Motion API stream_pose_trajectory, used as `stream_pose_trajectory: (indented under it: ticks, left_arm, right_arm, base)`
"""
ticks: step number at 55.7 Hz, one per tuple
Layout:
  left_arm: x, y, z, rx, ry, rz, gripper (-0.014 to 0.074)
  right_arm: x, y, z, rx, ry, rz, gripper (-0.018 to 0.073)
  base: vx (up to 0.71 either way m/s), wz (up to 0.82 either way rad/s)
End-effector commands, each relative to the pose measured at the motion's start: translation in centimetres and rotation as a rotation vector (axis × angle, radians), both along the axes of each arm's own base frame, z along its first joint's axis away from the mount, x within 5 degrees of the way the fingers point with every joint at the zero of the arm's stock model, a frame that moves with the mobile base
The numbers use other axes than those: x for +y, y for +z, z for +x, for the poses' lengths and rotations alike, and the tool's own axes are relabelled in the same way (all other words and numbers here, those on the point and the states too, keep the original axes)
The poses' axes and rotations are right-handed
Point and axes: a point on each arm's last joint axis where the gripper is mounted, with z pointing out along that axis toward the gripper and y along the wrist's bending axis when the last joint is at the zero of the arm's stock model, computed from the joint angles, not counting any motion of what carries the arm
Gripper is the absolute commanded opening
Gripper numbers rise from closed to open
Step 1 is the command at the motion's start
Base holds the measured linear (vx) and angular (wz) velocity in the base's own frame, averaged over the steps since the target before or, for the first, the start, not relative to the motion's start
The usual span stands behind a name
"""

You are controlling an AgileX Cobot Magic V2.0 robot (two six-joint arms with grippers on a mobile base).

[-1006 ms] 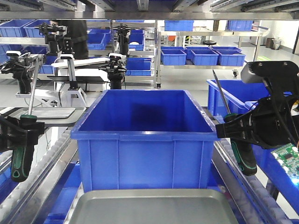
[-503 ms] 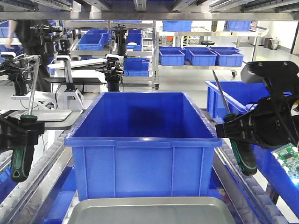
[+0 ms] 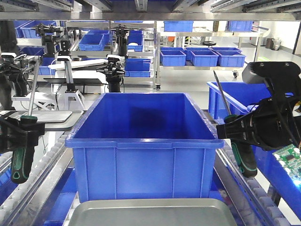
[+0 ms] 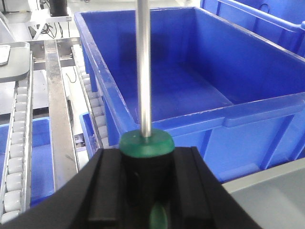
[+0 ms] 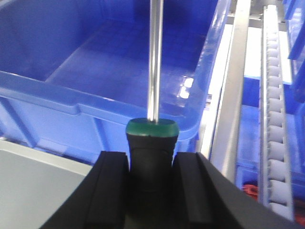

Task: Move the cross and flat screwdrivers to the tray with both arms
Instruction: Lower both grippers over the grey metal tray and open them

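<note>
Both arms loaded. Left gripper (image 3: 21, 134) is clamped on its screwdriver (image 3: 26, 141); right gripper (image 3: 237, 132) is clamped on the second screwdriver (image 3: 235, 136). Shafts point toward 12 o'clock. Tray (image 3: 150, 212) lies low between them, at 6 o'clock of the blue bin (image 3: 143, 141), about equally near either arm.

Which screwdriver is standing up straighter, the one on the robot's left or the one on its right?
The left screwdriver, held by the left gripper. Its shaft points almost straight up. The right screwdriver, in the right gripper, leans toward the blue bin.
</note>
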Motion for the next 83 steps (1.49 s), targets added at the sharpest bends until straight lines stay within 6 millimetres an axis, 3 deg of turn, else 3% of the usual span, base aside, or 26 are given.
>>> stream_pose_trajectory:
  ticks: [1,8,22,30,39,50,67,76,83]
  left_arm:
    - [-0.1,2.1,-0.4,-0.091,0.022,-0.122,0.0003]
    - [-1.0,1.3,-0.5,0.017,-0.039,-0.181,0.0003]
    - [-5.4,-4.6,-0.6,0.292,-0.207,-0.183,0.0003]
    - [-7.6,-6.8,-0.6,0.377,-0.265,-0.172,0.0003]
    - [-8.7,-8.5,0.3,0.429,-0.270,-0.161,0.0011]
    - [-9.6,-10.5,1.1,0.531,-0.272,-0.177,0.0099]
    - [-9.9,-11.6,1.4,0.590,-0.282,-0.165,0.0491]
    - [-9.8,-11.2,1.1,0.585,-0.293,-0.164,0.0552]
    - [-9.2,-8.9,0.5,0.455,-0.295,-0.170,0.0552]
  right_arm:
    - [0.0,2.1,-0.8,-0.073,0.004,0.074,-0.0008]
    - [1.1,-0.3,-1.4,0.054,0.046,0.096,-0.0008]
    - [5.2,-5.8,-3.0,0.152,0.132,0.168,-0.0008]
    - [6.3,-7.5,-3.6,0.188,0.168,0.153,-0.0006]
    - [6.6,-8.6,-3.1,0.258,0.149,0.158,0.0009]
    - [7.1,-10.6,-2.6,0.375,0.142,0.124,0.0109]
    - [7.2,-11.2,-2.4,0.393,0.137,0.118,0.0460]
    - [7.2,-10.5,-2.3,0.343,0.132,0.138,0.0545]
    - [6.7,-8.6,-2.8,0.246,0.130,0.179,0.0544]
  base:
    - [0.00,0.00]
    - [0.00,0.00]
    - [0.00,0.00]
    - [0.00,0.00]
    - [0.00,0.00]
    - [0.00,0.00]
    - [0.00,0.00]
    - [0.00,0.00]
    - [0.00,0.00]
